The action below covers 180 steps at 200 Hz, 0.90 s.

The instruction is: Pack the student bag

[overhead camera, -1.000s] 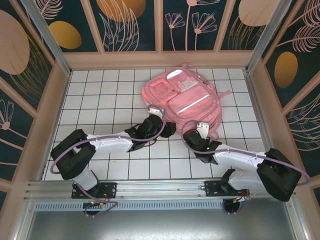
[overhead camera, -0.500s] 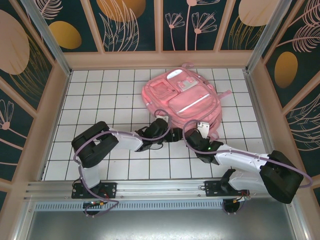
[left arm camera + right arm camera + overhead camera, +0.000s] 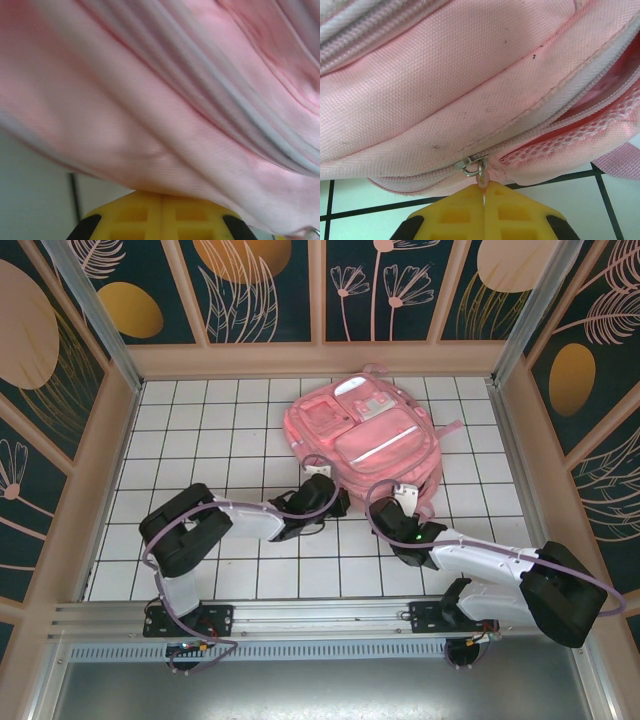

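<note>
White tiles cover the table (image 3: 200,430), boxed in by dark flower-print walls (image 3: 260,290). Your bag (image 3: 365,430) lies flat toward the far side, right of centre, with both arms at its near edge.

The right gripper (image 3: 484,192) is clamped shut on the thin zip pull (image 3: 482,182), just below the metal slider ring (image 3: 472,165). The left gripper (image 3: 161,200) is closed too, with pink cloth draped right over its tips. You cannot tell from here whether a fold is actually pinched.

This looks like the zip-working step. Draw the pull along the line of the zip track rather than lifting away from it, or the slider may jam. Only a sliver of the tab sits between the tips, so go slowly or it may slip out. Use the left side as an anchor so the soft cloth stays taut ahead of the slider instead of bunching.

The bag is soft pink woven fabric, lightly scuffed with dark specks. It lies front pockets up, with a pale stripe (image 3: 385,448) across the front, a strap (image 3: 620,162) trailing on the tiles and pink mesh (image 3: 560,145) showing at the zip to the right of the slider.
</note>
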{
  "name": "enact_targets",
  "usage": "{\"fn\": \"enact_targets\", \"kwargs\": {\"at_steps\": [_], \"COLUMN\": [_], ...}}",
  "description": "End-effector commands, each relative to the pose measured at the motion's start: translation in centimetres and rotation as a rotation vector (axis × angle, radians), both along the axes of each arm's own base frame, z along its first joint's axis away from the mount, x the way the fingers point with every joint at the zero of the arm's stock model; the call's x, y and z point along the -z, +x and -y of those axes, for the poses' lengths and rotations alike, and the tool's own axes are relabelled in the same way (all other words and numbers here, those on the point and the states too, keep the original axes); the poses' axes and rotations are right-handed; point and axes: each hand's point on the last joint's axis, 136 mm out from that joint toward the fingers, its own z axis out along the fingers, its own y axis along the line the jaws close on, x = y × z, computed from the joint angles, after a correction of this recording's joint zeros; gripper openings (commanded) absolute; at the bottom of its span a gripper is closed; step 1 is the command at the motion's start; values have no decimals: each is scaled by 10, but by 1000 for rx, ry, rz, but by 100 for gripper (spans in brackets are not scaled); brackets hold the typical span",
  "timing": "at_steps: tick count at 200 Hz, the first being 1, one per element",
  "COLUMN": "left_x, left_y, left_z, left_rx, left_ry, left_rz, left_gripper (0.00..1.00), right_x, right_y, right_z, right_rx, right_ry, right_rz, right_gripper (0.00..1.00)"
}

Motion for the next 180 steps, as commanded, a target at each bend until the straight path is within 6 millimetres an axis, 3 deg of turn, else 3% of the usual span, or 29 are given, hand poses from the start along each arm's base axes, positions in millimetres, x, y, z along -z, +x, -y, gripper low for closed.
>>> {"fn": "enact_targets", "kwargs": {"at_steps": [1,8,11,29,43,61,75,81,133,137,177,180], "left_x": [-18,-13,-23,-26,-31,-40,-47,-50,-70,-59,-25,-31], "left_y": [27,28,28,30,27,18,9,7,-10,-10,-7,-4], "left_z": [-47,-56,-59,-81,-84,-64,-44,-37,27,29,41,47], "left_rx": [-175,-191,-199,-240,-225,-114,-29,-12,103,104,97,98], "left_ry": [60,82,68,81,74,10,-78,-109,-149,-129,-81,-93], "left_rz": [77,75,90,94,101,91,69,61,57,38,-36,-28], "left_gripper": [0,0,0,0,0,0,26,33,55,56,57,58], "right_x": [-6,-7,-8,-9,-9,-9,-9,-9,-6,-6,-7,-7], "right_y": [3,4,4,6,8,8,9,9,8,8,8,8], "right_z": [5,5,5,8,10,7,5,4,1,1,1,1], "right_rx": [22,23,23,26,35,19,13,13,9,8,6,6], "right_ry": [2,3,3,1,4,16,27,31,45,42,48,49], "right_rz": [16,18,20,20,15,16,17,16,8,7,13,14], "right_gripper": [0,0,0,0,0,0,0,0,0,0,0,0]}}
